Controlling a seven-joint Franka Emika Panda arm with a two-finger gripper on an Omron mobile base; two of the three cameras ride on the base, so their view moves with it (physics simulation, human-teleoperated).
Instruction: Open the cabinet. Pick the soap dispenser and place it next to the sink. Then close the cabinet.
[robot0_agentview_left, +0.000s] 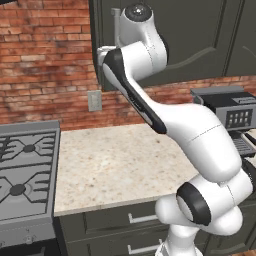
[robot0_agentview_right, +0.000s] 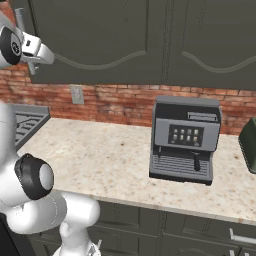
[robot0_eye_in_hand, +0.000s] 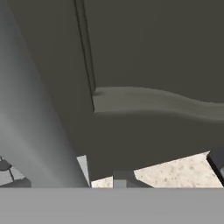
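The cabinet (robot0_agentview_right: 125, 40) is a dark grey-green wall unit above the counter, and its arched-panel door (robot0_eye_in_hand: 153, 52) stands closed. Its long silver bar handle (robot0_agentview_left: 116, 27) runs down the door's left edge and looms large at the left of the hand view (robot0_eye_in_hand: 30, 131). My gripper (robot0_agentview_right: 35, 57) is raised to that handle with its jaws shut. Whether they clamp the bar is hidden. One dark fingertip (robot0_eye_in_hand: 124, 178) shows just right of the bar. The soap dispenser and the sink are out of view.
A grey coffee machine (robot0_agentview_right: 185, 142) stands on the speckled counter (robot0_agentview_left: 115, 160) to the right. A stove (robot0_agentview_left: 25, 170) borders the counter on the left. A wall outlet (robot0_agentview_left: 94, 101) sits on the brick. Drawers (robot0_agentview_left: 142, 217) lie below, and a dark green object (robot0_agentview_right: 249, 145) is at the far right.
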